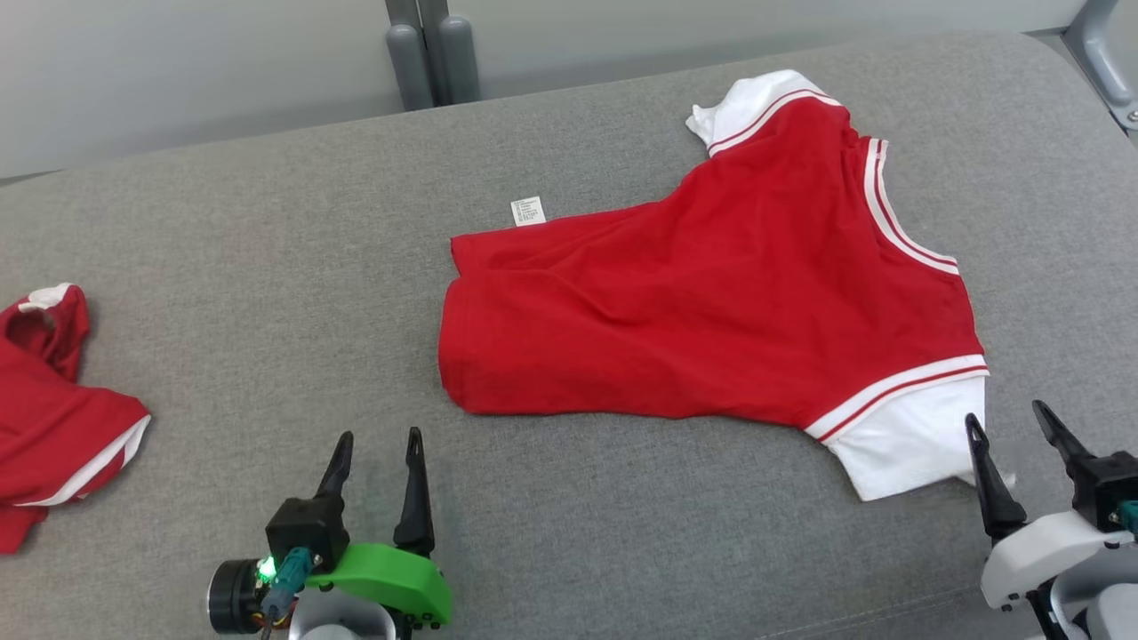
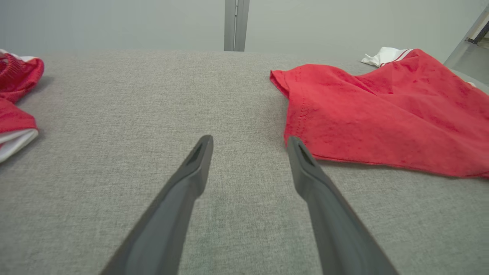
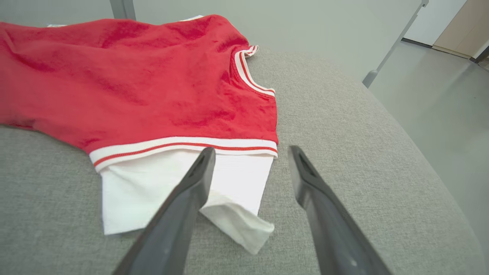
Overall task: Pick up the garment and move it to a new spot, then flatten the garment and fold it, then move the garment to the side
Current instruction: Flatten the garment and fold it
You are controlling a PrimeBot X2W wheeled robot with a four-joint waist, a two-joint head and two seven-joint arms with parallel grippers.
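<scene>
The red garment [image 1: 711,311] is lying spread across the right half of the frame on the grey cushioned surface [image 1: 267,267], its body reaching toward the centre and its striped neckline sitting toward the right edge. One white sleeve [image 1: 898,444] is pointing down toward the lower right, and its corner is curling up in a small flap. The other white sleeve [image 1: 756,102] is poking out at the top. A small white label [image 1: 527,212] is showing just above the garment's upper left corner.

The right gripper [image 1: 1013,436] is hovering in the lower right corner with its fingers spread wide and gripping nothing. One dark finger [image 3: 191,183] is crossing in front of the near sleeve's cuff, though I cannot tell whether it is touching the cloth.

The left gripper [image 1: 380,440] is waiting at the lower left, jaws likewise spread apart over bare grey fabric, near the garment's hem.

A second red garment [image 1: 53,418] is lying crumpled at the far left edge.
</scene>
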